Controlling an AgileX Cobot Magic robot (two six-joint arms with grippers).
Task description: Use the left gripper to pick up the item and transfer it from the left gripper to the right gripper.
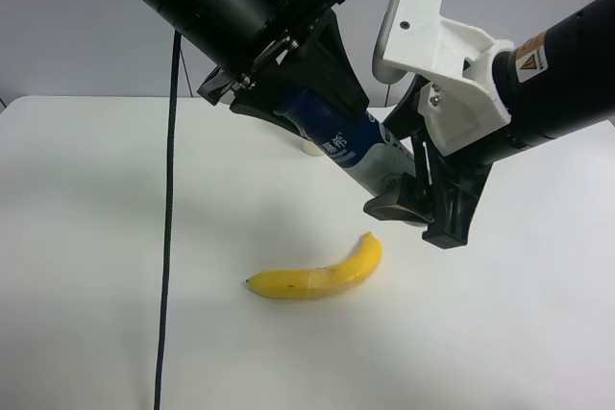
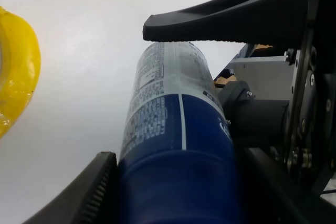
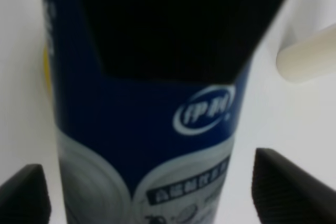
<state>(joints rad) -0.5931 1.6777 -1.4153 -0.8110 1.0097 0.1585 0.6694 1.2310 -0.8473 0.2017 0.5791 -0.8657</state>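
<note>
Left pincer [image 1: 306,108], all black, is closed on the item [image 1: 346,141] and clamps its dark blue upper half. In the left wrist view, a ridged finger [image 2: 95,198] bears against the blue wall. The item is held above the surface [image 1: 96,256] and tilted; in the exterior high view its blue end points to 10 o'clock and its white end to 4 o'clock.

Right pincer [image 1: 420,215], white-housed, reaches in from 3 o'clock and straddles the white lower half. Its jaws stand partly open. The right wrist view shows a bare gap between each fingertip [image 3: 286,187] and the bottle wall, so no contact is confirmed.

Banana [image 1: 322,274] lies on the surface at 6 o'clock of the item. White cylinder [image 3: 307,56] lies on the surface, apart from the item. Black cable [image 1: 170,189] hangs at 9 o'clock.
</note>
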